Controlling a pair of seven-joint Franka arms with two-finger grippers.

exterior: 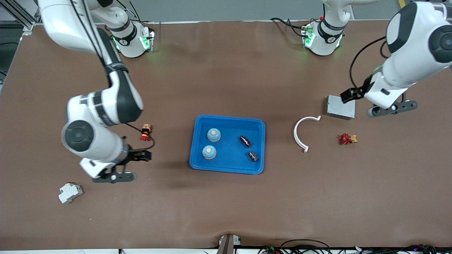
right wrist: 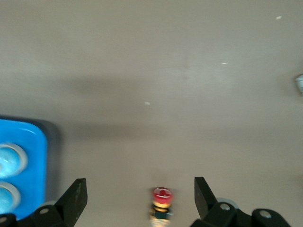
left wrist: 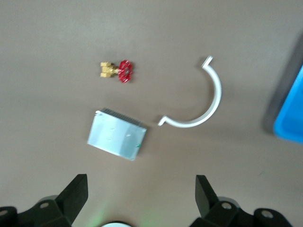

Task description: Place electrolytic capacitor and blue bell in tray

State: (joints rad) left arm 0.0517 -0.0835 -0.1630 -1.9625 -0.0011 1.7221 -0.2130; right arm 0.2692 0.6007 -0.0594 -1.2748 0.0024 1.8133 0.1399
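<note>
Tray (exterior: 197, 155) holds both bells (exterior: 213, 134), both capacitors (exterior: 245, 141); task looks done. Left gripper (left wrist: 141, 191), right gripper (right wrist: 140, 195): fingers apart, empty; retreat high, clear of tray.

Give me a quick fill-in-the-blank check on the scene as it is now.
1. The tray holds ____ blue bells.
2. Both capacitors lie ____ the tray.
3. The left claw hangs, jaws ____, over the table by the finned metal block.
4. The curved white clip lies ____ the tray.

Missing words: two; in; open; outside
</note>
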